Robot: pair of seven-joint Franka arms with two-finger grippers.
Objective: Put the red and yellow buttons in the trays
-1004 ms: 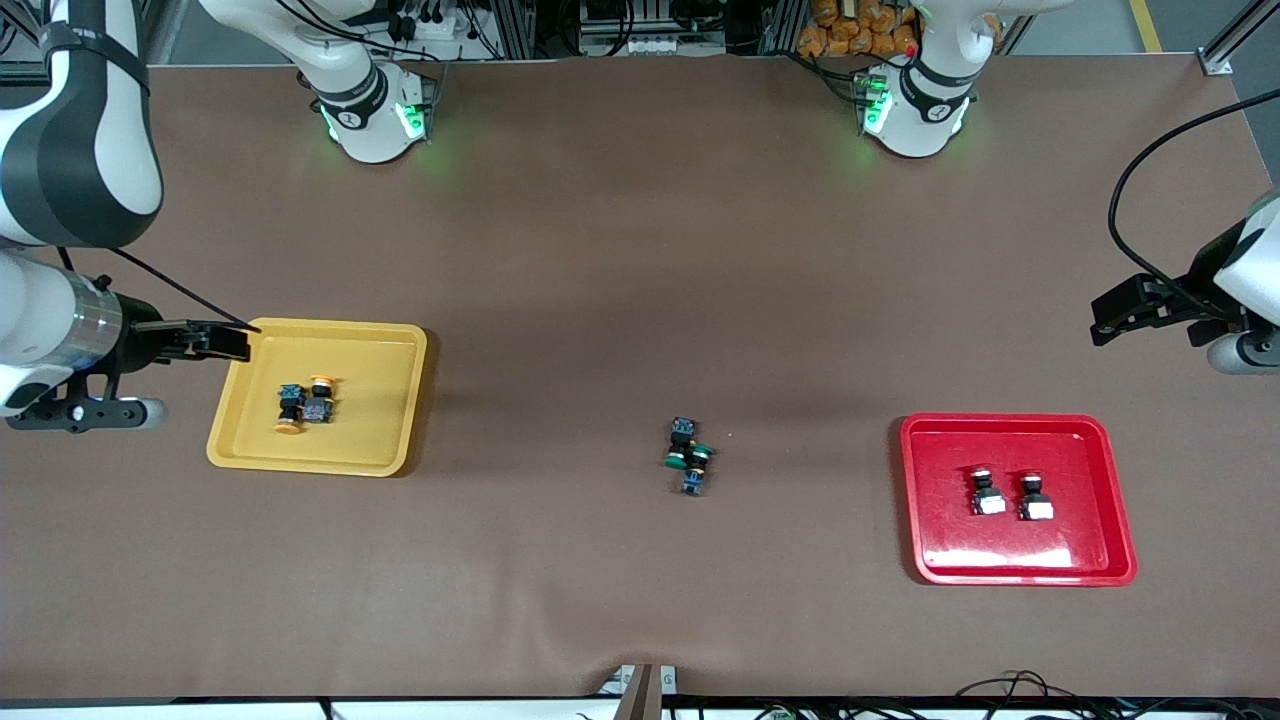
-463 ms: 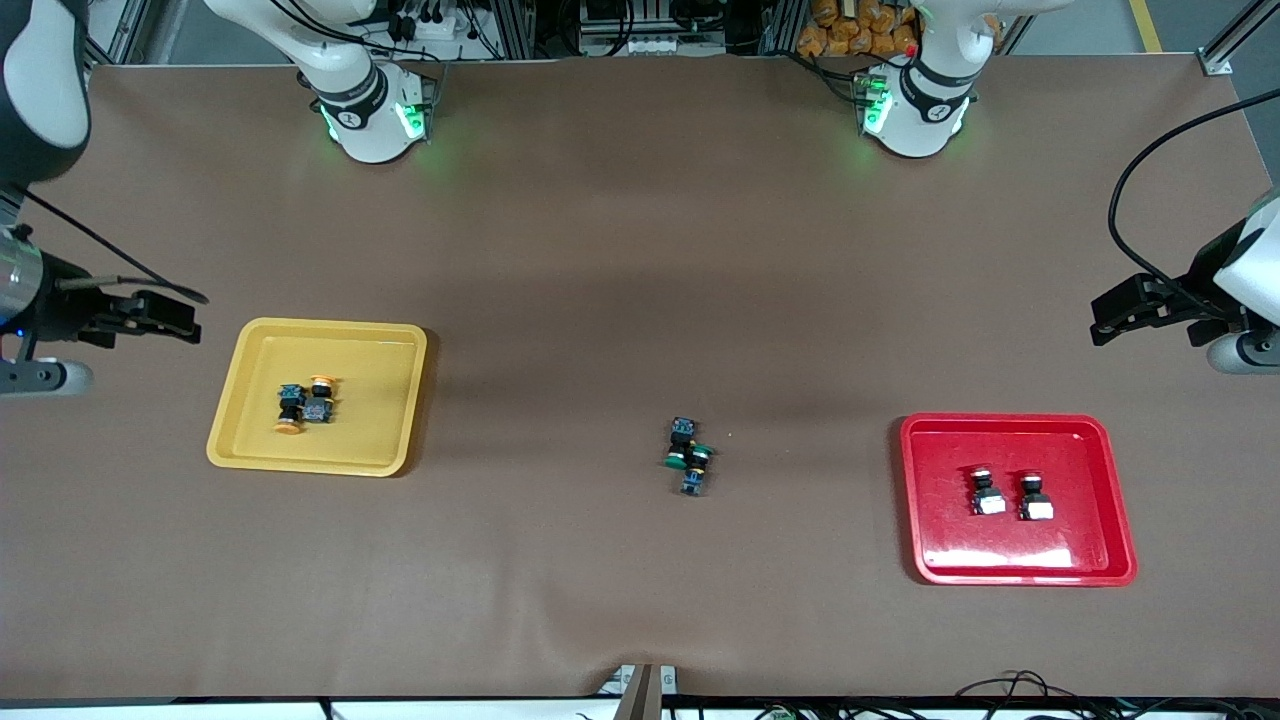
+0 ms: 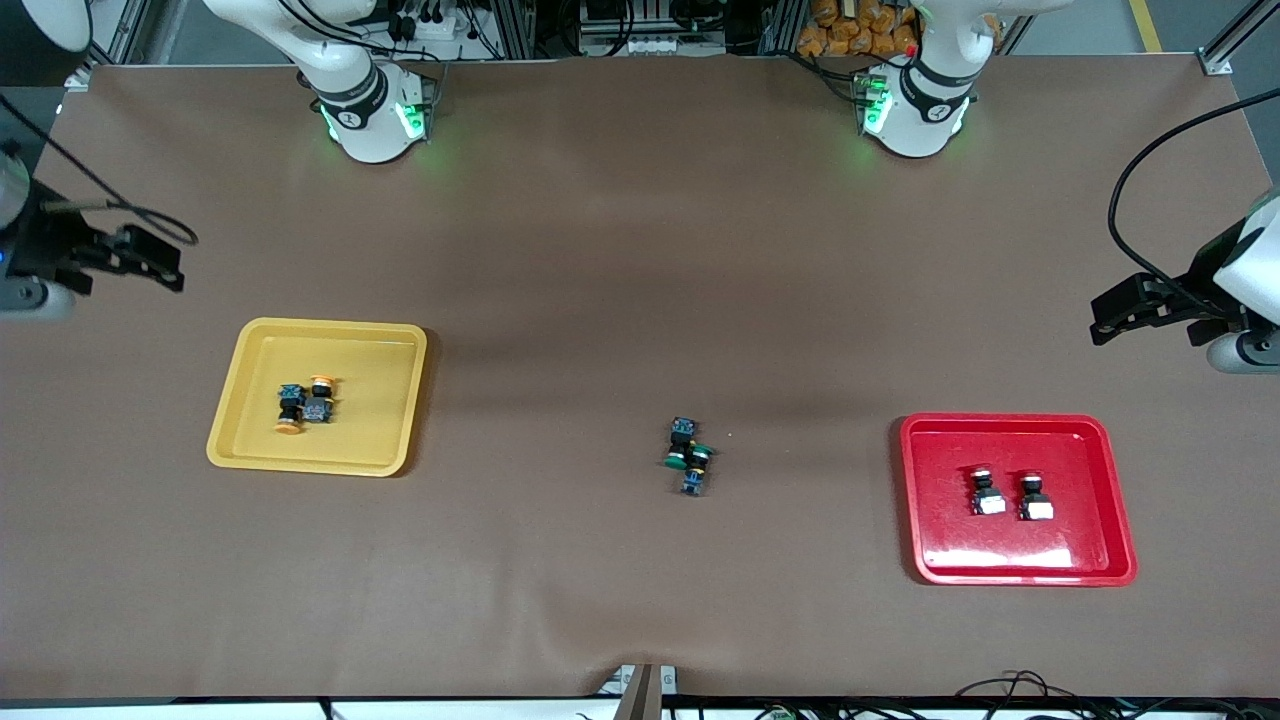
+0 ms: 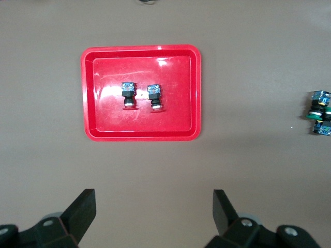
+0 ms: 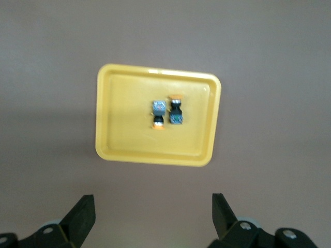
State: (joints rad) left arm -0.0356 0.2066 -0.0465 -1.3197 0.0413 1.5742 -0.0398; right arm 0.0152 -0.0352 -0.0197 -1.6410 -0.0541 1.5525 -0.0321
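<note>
Two yellow-capped buttons [image 3: 304,404] lie side by side in the yellow tray [image 3: 250,345] toward the right arm's end of the table; they also show in the right wrist view [image 5: 166,114] inside the tray [image 5: 111,103]. Two red-capped buttons [image 3: 1010,496] lie in the red tray [image 3: 940,450] toward the left arm's end; the left wrist view shows them [image 4: 140,96] in the tray [image 4: 103,119]. My right gripper [image 3: 150,262] is open and empty, up over bare table beside the yellow tray. My left gripper [image 3: 1120,318] is open and empty over bare table beside the red tray.
Green-capped switches [image 3: 688,457] lie in a small cluster at the middle of the table, between the two trays; they also show at the edge of the left wrist view [image 4: 319,112]. The arm bases [image 3: 370,110] stand along the table's edge farthest from the front camera.
My right gripper has pulled back from over the yellow tray's corner, off toward the table's end and the arm bases. The left arm, buttons and trays have not moved.
</note>
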